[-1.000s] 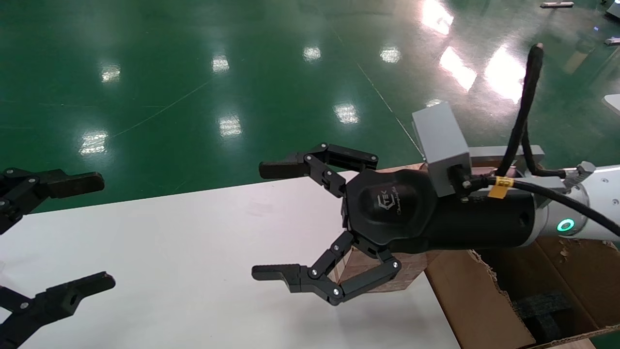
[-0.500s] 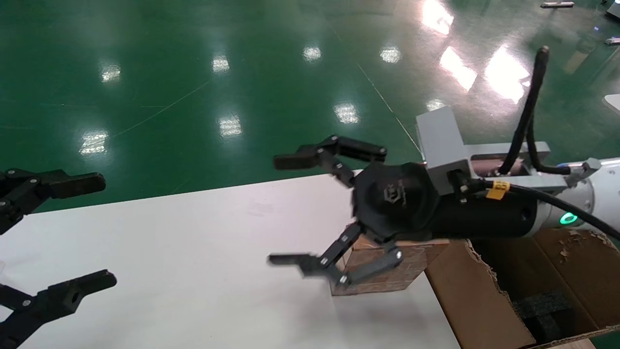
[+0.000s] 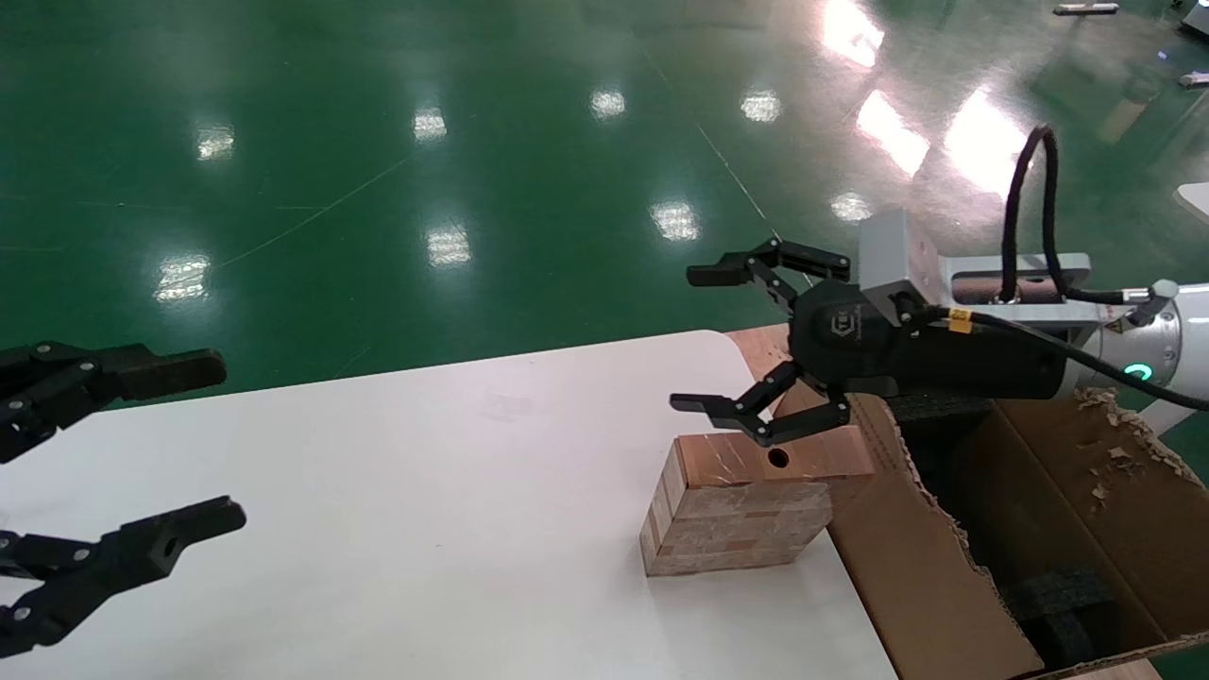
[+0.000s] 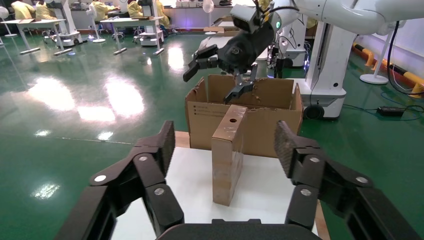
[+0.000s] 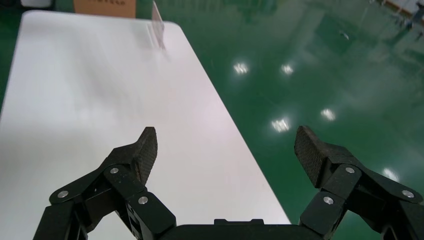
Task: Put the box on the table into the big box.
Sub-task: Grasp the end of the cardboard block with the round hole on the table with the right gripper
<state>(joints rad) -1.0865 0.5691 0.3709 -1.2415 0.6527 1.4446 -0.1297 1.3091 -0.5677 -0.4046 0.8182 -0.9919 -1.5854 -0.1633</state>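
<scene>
Above the box [image 3: 746, 501], right gripper [image 3: 704, 340] lowered and pulled back, jaws apart, box uncovered.

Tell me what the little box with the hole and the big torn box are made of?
The little box looks like layered cardboard, maybe wood: its sides show stacked tan stripes. The big box looks like plain brown corrugated cardboard, with ragged torn edges.

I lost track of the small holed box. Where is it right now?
In the head view the box stands on the table near its right edge, beside the big box, below the open right gripper.
</scene>
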